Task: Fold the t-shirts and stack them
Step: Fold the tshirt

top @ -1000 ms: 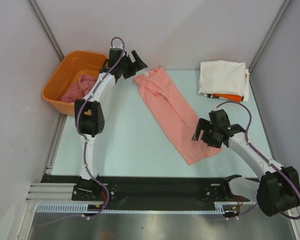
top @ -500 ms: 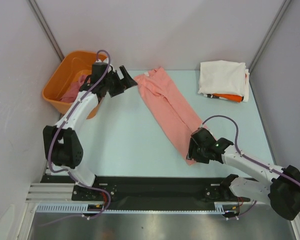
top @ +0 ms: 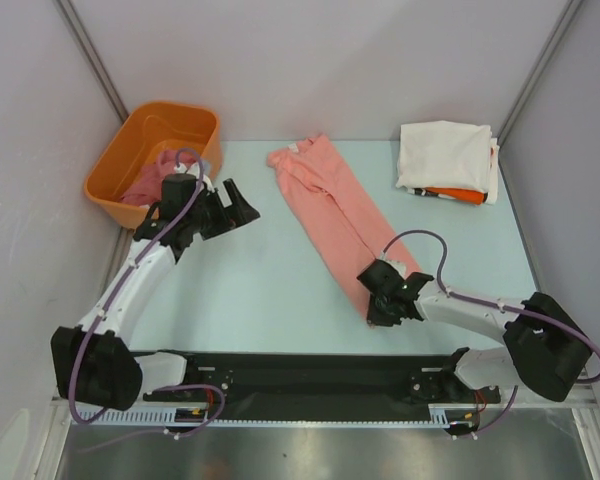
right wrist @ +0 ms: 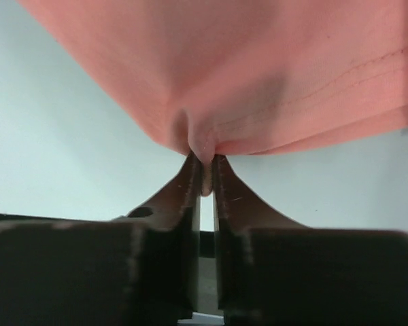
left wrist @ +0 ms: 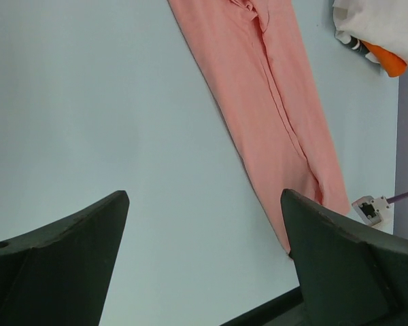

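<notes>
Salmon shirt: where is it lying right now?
In the top view the salmon shirt lies diagonally across the table, between the tub on the left and the folded stack at far right; the right gripper pinches its near hem.

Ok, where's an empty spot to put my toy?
Biggest bare patch: the pale blue table between the left fingers and the long salmon-pink cloth shirt. A smaller one lies between that shirt and the folded cream-white and orange shirt pile. Crowded: the corner with the orange plastic tub, and where the right fingers pinch the hem.
</notes>
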`<state>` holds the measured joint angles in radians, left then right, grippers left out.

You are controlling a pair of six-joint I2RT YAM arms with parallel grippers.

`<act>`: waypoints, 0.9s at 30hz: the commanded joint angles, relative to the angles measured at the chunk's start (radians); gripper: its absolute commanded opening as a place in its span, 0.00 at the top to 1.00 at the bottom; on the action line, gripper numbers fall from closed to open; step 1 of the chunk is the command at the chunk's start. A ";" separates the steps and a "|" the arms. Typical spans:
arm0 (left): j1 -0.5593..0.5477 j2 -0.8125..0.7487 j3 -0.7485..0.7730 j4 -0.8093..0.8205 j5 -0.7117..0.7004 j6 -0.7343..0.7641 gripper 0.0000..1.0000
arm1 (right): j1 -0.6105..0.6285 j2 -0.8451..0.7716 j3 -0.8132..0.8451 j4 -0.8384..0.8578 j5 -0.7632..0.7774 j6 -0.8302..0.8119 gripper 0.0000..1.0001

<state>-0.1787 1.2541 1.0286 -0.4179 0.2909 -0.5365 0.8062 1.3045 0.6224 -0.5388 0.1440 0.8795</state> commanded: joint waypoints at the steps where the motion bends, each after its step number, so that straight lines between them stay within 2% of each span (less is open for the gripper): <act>1: 0.021 -0.090 -0.025 -0.008 -0.018 0.050 0.00 | 0.048 0.077 -0.004 0.040 0.003 0.047 0.97; 2: 0.027 -0.110 -0.025 -0.031 -0.018 0.065 0.00 | 0.080 0.090 0.034 0.034 0.000 0.050 1.00; 4: 0.034 -0.125 -0.015 -0.062 -0.024 0.081 0.00 | 0.125 0.139 0.092 0.028 -0.001 0.068 1.00; 9: 0.054 -0.188 0.001 -0.163 -0.044 0.139 0.00 | 0.308 0.285 0.354 -0.021 0.000 0.107 1.00; 12: 0.058 -0.240 -0.036 -0.193 -0.088 0.145 0.00 | 0.407 0.380 0.477 -0.059 0.012 0.134 1.00; 14: 0.059 -0.255 -0.058 -0.194 -0.069 0.147 0.00 | 0.435 0.430 0.510 -0.082 0.023 0.142 0.98; 15: 0.059 -0.259 -0.076 -0.196 -0.058 0.145 0.00 | 0.445 0.437 0.525 -0.093 0.026 0.145 0.91; 16: 0.059 -0.260 -0.084 -0.197 -0.030 0.144 0.00 | 0.447 0.441 0.527 -0.114 0.029 0.147 0.63; 18: 0.059 -0.263 -0.107 -0.200 0.000 0.129 0.00 | 0.446 0.421 0.536 -0.141 0.034 0.145 0.44; 22: 0.059 -0.306 -0.231 -0.153 0.011 0.104 0.00 | 0.445 0.303 0.565 -0.200 0.041 0.131 0.22; 25: 0.050 -0.350 -0.240 -0.147 -0.012 0.089 0.00 | 0.436 0.211 0.570 -0.243 0.087 0.125 0.13; 27: 0.025 -0.386 -0.223 -0.148 -0.057 0.086 0.00 | 0.420 0.171 0.551 -0.263 0.117 0.121 0.11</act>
<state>-0.1337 0.9405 0.7753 -0.6151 0.2657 -0.4358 1.2442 1.5700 1.1408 -0.7338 0.1806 0.9981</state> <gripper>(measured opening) 0.996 0.878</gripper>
